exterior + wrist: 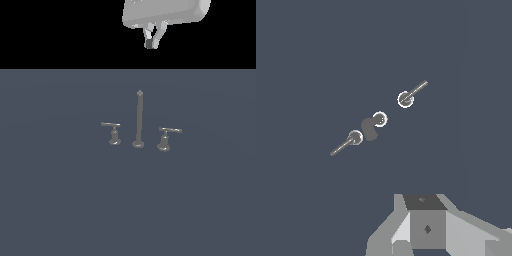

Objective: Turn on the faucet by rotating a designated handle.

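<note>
The faucet stands mid-floor as three grey metal pieces, with a tall thin spout rod (139,120) in the centre. The handle (164,139), the wider-based lever, is on the exterior view's right of the rod; the wrist view shows it as the larger ring with its bar (406,99). A smaller twin lever (114,134) stands on the other side (354,137). My gripper (150,44) hangs high above and behind the set, touching nothing. Its fingers meet at one tip (426,202), so it is shut and holds nothing.
The pieces sit on a flat dark blue-grey floor (60,200). The spout's round foot (379,119) lies between the two levers in the wrist view. Nothing else stands on the floor.
</note>
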Robot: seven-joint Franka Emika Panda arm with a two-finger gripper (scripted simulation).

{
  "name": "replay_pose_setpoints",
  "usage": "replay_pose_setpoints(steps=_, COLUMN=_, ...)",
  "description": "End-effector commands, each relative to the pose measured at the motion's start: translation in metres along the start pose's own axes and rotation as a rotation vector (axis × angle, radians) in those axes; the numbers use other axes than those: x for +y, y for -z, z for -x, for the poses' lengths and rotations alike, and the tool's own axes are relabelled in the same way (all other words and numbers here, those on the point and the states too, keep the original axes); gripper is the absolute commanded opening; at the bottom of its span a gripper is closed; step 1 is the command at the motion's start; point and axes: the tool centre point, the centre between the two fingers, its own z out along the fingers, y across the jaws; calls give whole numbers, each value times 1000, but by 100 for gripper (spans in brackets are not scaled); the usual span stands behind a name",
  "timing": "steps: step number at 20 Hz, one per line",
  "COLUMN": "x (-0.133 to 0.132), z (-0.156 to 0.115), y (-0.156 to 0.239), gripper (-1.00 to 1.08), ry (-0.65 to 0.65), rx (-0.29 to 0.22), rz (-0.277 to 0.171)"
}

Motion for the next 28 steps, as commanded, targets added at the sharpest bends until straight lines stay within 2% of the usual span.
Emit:
replay_pose_setpoints(steps=1, x=-4, z=-19, y=-19, gripper=-100, ry=-89, rx=3, rz=-2)
replay_pose_setpoints(steps=9, x=-5, z=-75, y=-85, gripper=-100, ry=-370, rx=24, rz=4)
replay_pose_setpoints(steps=17, x=7, z=-127, y=-156, gripper=-100, ry=-643, rx=69, rz=18)
replay_pose_setpoints(steps=22, x=19, z=-150, y=-193, gripper=-100, ry=-776, rx=101, rz=26)
replay_pose_setpoints(steps=28, x=30, z=-167, y=-221, gripper=-100, ry=-876, rx=131, rz=31)
